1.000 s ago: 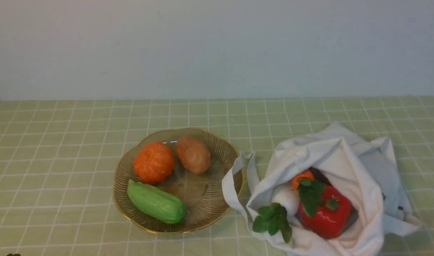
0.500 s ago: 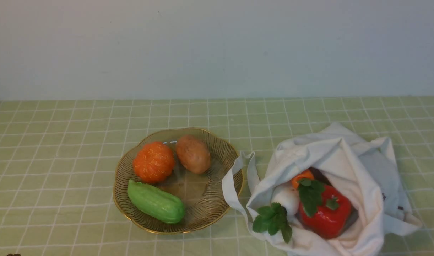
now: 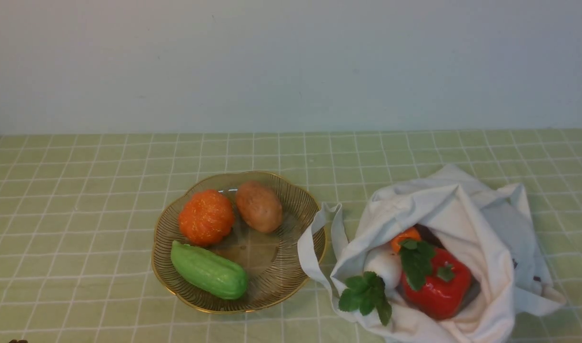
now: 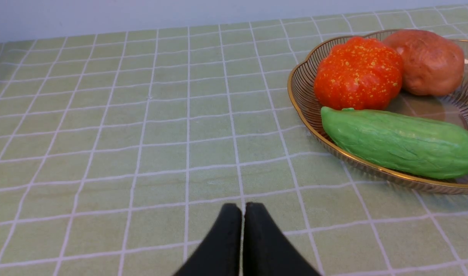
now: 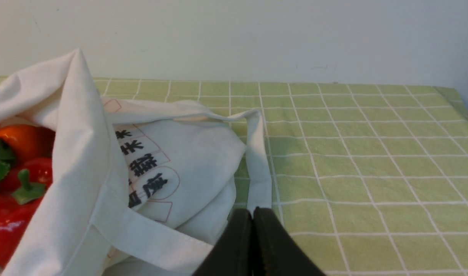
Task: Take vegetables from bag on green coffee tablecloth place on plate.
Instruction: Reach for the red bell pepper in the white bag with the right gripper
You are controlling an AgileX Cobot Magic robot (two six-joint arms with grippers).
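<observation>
The off-white bag (image 3: 467, 209) lies open at the right on the green tablecloth (image 3: 81, 200). In its mouth are a red bell pepper (image 3: 438, 288), a white vegetable (image 3: 384, 267) with green leaves (image 3: 365, 295) and an orange one (image 3: 405, 236). The gold-rimmed glass plate (image 3: 272, 300) holds an orange pumpkin (image 3: 206, 217), a brown potato (image 3: 259, 206) and a green cucumber (image 3: 208, 270). My left gripper (image 4: 242, 209) is shut and empty, low over the cloth short of the plate (image 4: 299, 76). My right gripper (image 5: 252, 212) is shut and empty beside the bag (image 5: 84, 153) and its strap (image 5: 257, 161). Neither arm shows in the front view.
A bag strap (image 3: 312, 247) drapes over the plate's right rim. A pale wall (image 3: 291, 62) stands behind the table. Bare cloth stretches left of the plate and behind both. The cloth's right edge (image 5: 458, 103) shows in the right wrist view.
</observation>
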